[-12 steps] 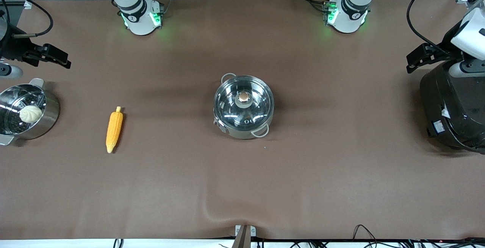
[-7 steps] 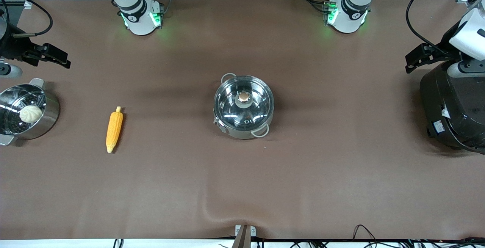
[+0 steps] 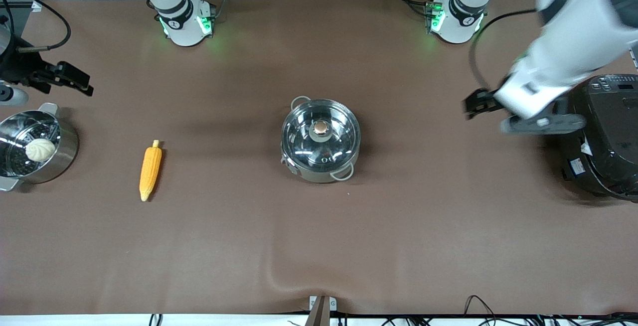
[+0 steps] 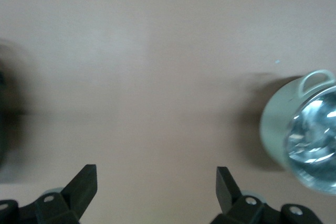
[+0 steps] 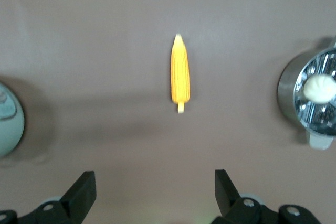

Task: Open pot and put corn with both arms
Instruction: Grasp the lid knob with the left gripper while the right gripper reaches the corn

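The steel pot (image 3: pixel 320 139) stands mid-table with its glass lid and coppery knob (image 3: pixel 320 127) on it. It also shows in the left wrist view (image 4: pixel 310 140) and at the edge of the right wrist view (image 5: pixel 8 119). The corn (image 3: pixel 150 170) lies on the table toward the right arm's end, also seen in the right wrist view (image 5: pixel 179 72). My left gripper (image 3: pixel 473 105) is open and empty (image 4: pixel 155 182) over bare table between the pot and the rice cooker. My right gripper (image 3: pixel 82 81) is open and empty (image 5: pixel 155 182) over the table near the steamer pot.
A steel steamer pot (image 3: pixel 65 154) with a white bun (image 3: pixel 40 150) stands at the right arm's end of the table. A large black rice cooker (image 3: pixel 605 141) stands at the left arm's end. A cable trails from each wrist.
My left arm has swung from above the rice cooker toward the pot, uncovering the cooker's top. My right gripper has barely moved. Pot and corn have not moved.
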